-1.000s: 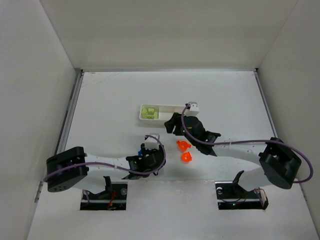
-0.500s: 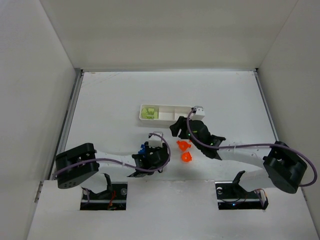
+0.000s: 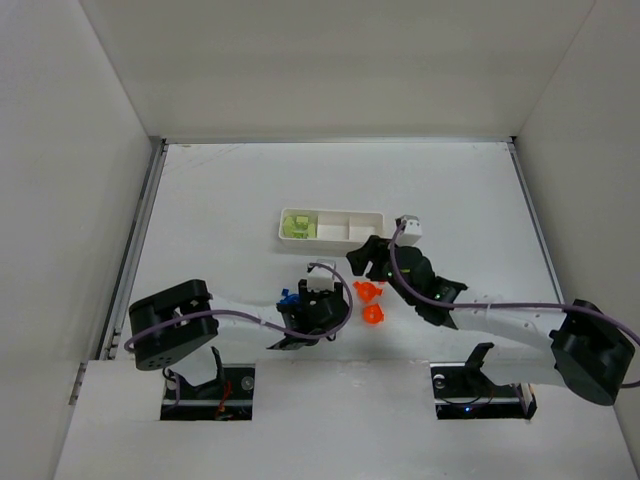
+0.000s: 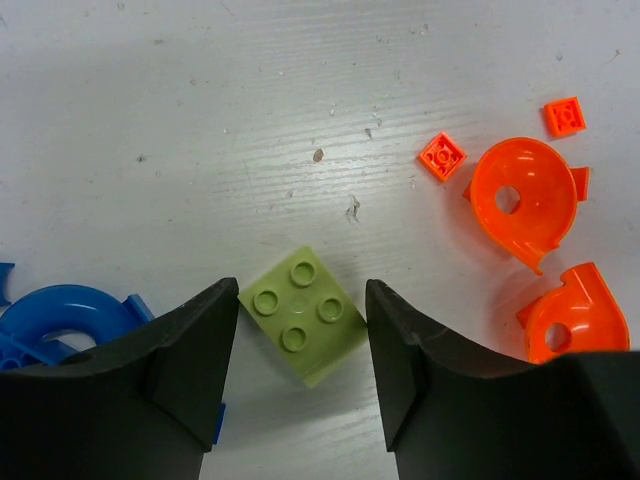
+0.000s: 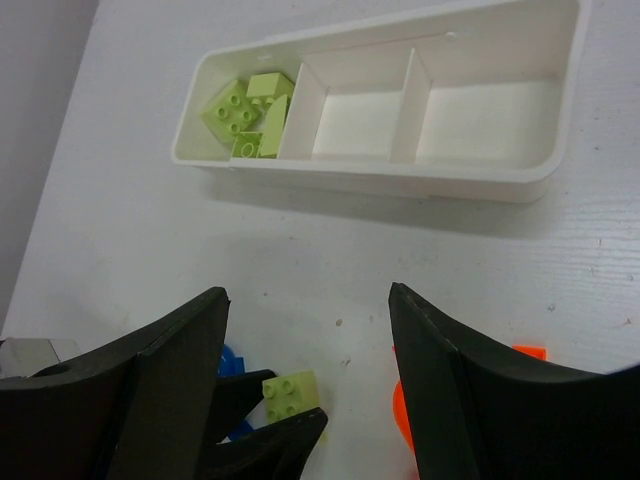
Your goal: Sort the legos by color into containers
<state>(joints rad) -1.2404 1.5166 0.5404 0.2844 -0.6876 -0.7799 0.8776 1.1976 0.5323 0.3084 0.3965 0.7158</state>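
On the left side, the left fingers (image 4: 190,370) are low over the tabletop (image 4: 200,120) and stand about half open. In the left wrist view, a blue curved piece (image 4: 60,318) lies beside the outer side of the left one of these two fingers. Between the two fingers lies a light green brick (image 4: 302,325) with four studs, flat on the tabletop and turned a little. Its corner is very near to the left finger, but we cannot tell if they touch. To the right of the brick we see the orange legos: two small square plates (image 4: 442,156) (image 4: 564,116), then a round dish-shaped piece (image 4: 522,200), and a second rounded piece (image 4: 570,318) just beside the right finger.

Behind this group, the white tray (image 5: 400,185) lies with its three compartments in a row. The left compartment holds several light green bricks (image 5: 245,112).

Further right, the right fingers (image 5: 170,370) are wide apart and hold nothing; they hang between the tray and the loose legos. From the right wrist view we see the same green brick low in the picture, well apart from the tray.
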